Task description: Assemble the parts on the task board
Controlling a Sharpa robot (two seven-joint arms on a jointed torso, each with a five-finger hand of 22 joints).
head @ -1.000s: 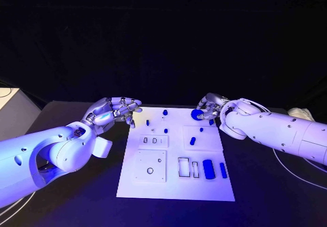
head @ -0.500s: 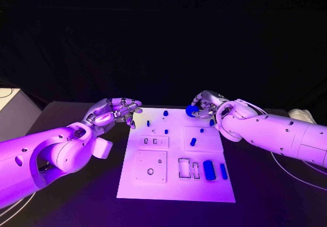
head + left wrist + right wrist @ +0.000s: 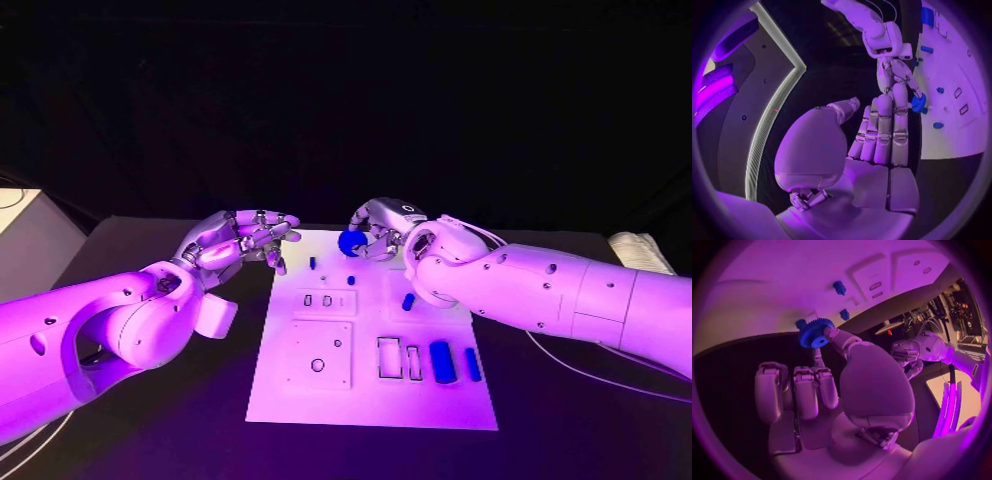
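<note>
One blue gear (image 3: pixel 351 242) pinched in right robot hand (image 3: pixel 379 224) (left robot hand (image 3: pixel 242 237) empty, fingers loosely curled) over task board (image 3: pixel 374 400)

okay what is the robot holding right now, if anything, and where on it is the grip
The right hand pinches a small blue gear by its toothed rim, above the task board's far end. The left hand holds nothing.

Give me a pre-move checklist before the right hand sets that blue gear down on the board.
1. Blue gear held by the right hand: ok, pinched at the fingertips.
2. Gear lifted off the task board: ok, it hangs over the far end.
3. Left hand out of the way: ok, it hovers beside the board's far left corner, holding nothing.
4. Small blue pegs near the gear upright: ok, they stand on the board.
5. Which seat takes the gear: cannot tell.
</note>
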